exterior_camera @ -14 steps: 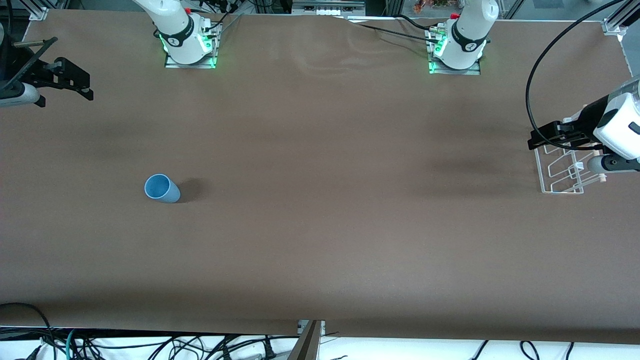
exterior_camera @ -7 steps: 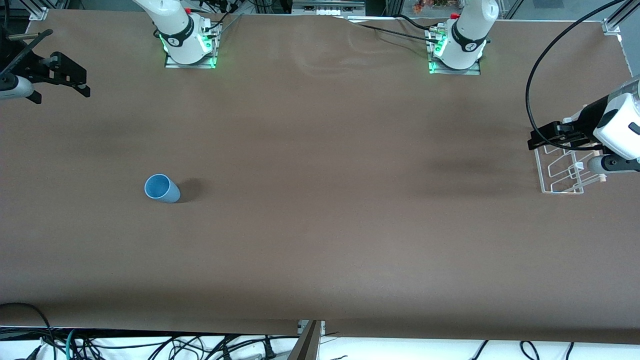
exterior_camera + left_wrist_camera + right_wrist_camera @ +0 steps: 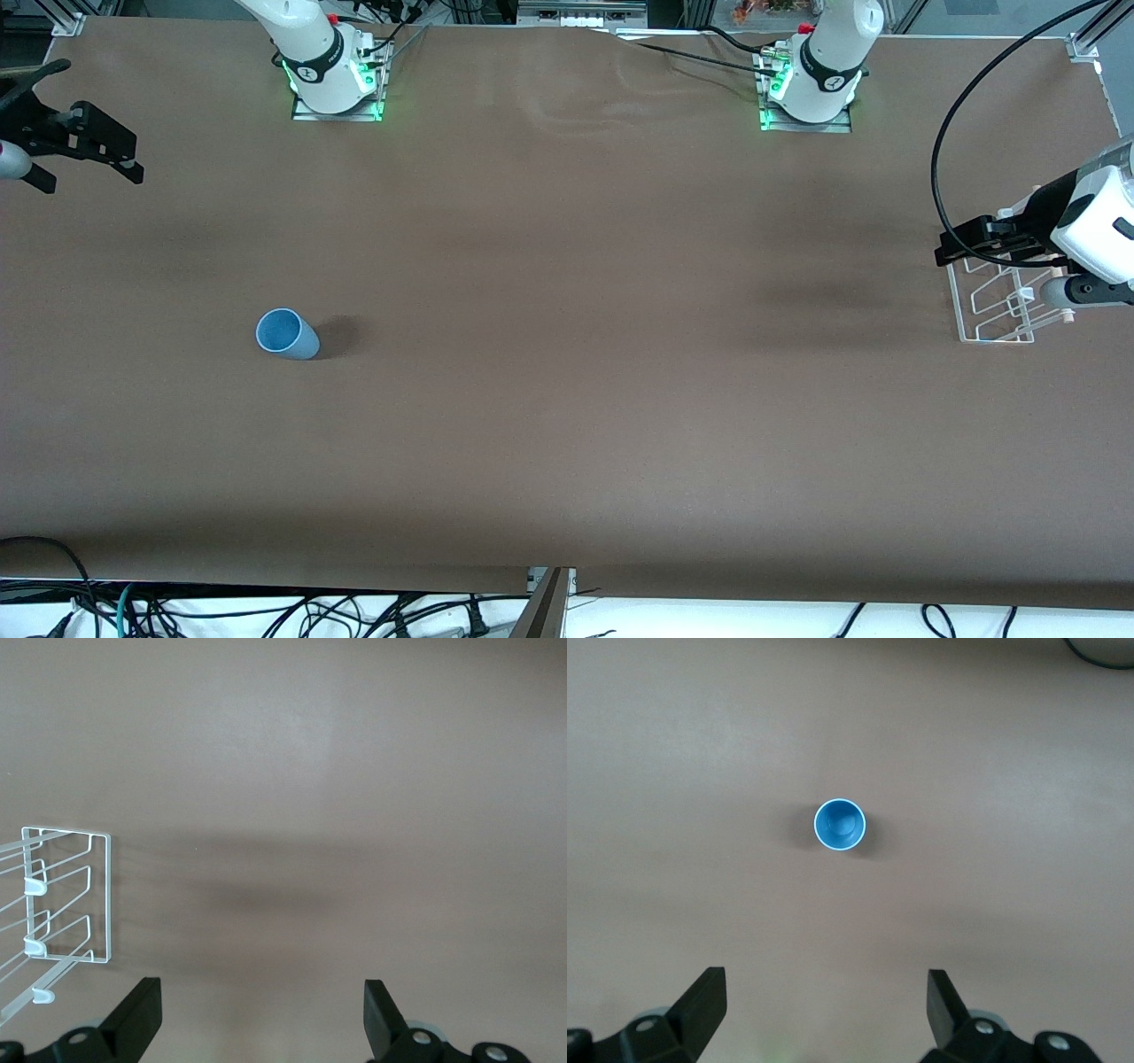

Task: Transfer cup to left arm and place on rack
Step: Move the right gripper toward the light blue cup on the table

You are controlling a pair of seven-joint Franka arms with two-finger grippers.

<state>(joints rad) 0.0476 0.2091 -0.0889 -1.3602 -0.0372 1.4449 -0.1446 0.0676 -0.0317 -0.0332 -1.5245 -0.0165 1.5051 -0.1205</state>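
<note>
The light-blue cup (image 3: 286,334) stands upright on the brown table, toward the right arm's end. It shows from above in the right wrist view (image 3: 840,825), well clear of the fingers. My right gripper (image 3: 93,180) is open and empty, up in the air over the table's edge at the right arm's end; its own view (image 3: 824,1003) shows the jaws wide apart. My left gripper (image 3: 944,248) is open and empty over the edge of the wire rack (image 3: 992,306), with jaws wide apart in its own view (image 3: 261,1017). The rack (image 3: 66,895) stands empty at the left arm's end.
Both arm bases (image 3: 335,84) (image 3: 808,93) stand along the table's edge farthest from the front camera. A black cable (image 3: 937,159) loops above the rack. Cables hang below the table's near edge (image 3: 266,611).
My right gripper has shifted toward the right arm's end of the table, partly leaving the front view. The cup, the rack and the left arm have not moved.
</note>
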